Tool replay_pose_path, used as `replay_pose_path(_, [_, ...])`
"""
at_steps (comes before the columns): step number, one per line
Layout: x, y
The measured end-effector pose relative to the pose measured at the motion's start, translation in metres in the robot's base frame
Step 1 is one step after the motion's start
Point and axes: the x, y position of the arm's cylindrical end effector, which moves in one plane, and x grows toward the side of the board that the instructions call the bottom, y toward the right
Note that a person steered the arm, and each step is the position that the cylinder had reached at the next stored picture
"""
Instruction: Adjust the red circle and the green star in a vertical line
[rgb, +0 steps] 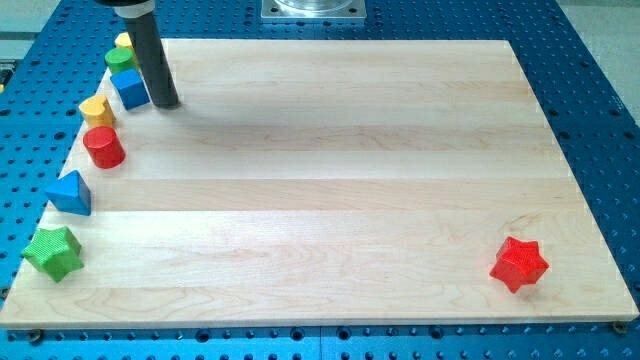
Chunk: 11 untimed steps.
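Red circle (103, 147), green star (53, 251), board's (350, 180) left

My tip (168, 103) down, rod seemingly upright

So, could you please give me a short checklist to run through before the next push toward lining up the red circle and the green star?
1. My tip in view: ok, just right of the blue cube.
2. Red circle visible, unobstructed: ok.
3. Green star on the board: ok, near the bottom-left corner.
4. Circle directly above star: not ok, circle sits further right.
5. Blue triangle lies between them: not ok.
6. Tip touching the cube: cannot tell.
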Motion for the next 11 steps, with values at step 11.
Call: replay_pose_path(11, [0.108, -0.021])
